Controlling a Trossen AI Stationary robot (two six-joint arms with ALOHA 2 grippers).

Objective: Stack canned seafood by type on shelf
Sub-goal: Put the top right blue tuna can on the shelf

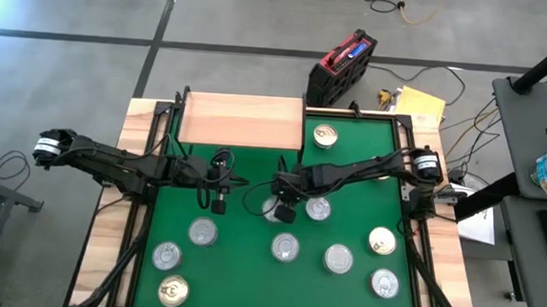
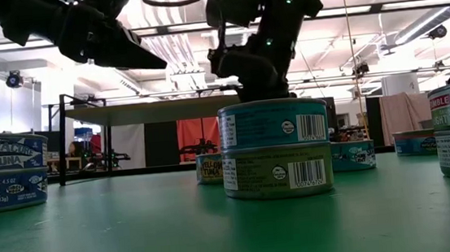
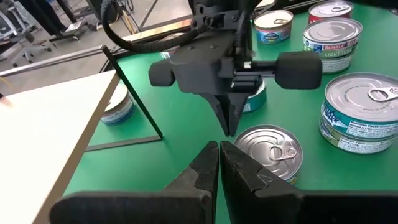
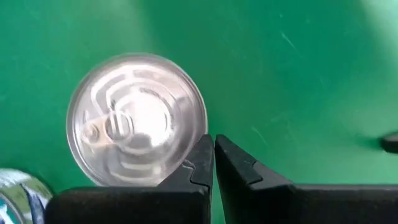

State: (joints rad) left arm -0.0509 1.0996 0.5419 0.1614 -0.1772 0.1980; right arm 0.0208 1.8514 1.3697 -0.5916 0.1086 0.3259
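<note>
Several round flat tins stand on the green mat [image 1: 248, 266], most silver-topped and a few gold-topped. One gold-topped tin [image 1: 324, 135] sits beside the light-wood shelf [image 1: 242, 120] at the far edge. My right gripper [image 4: 213, 155] is shut and points down at the rim of a silver-topped tin [image 4: 137, 118] near the mat's middle [image 1: 272, 207]. My left gripper [image 3: 219, 163] is shut and hovers just left of it [image 1: 221, 206], touching nothing. In the low view, a teal tin rests on an olive one [image 2: 276, 146]. My right gripper's shut fingertips [image 3: 230, 127] come from above, pointing down, at the edge of the silver-topped tin's lid [image 3: 249, 140]. I cannot tell whether they touch the rim or stand just beside it. The tin stands flat on the mat.
Other tins stand on the mat's near half [image 1: 285, 247] [image 1: 338, 259] [image 1: 202, 231] and right side [image 1: 382, 241]. The shelf's black legs [image 3: 134, 93] stand near my left gripper. A red box [image 1: 341, 67] and cables lie on the floor beyond the table.
</note>
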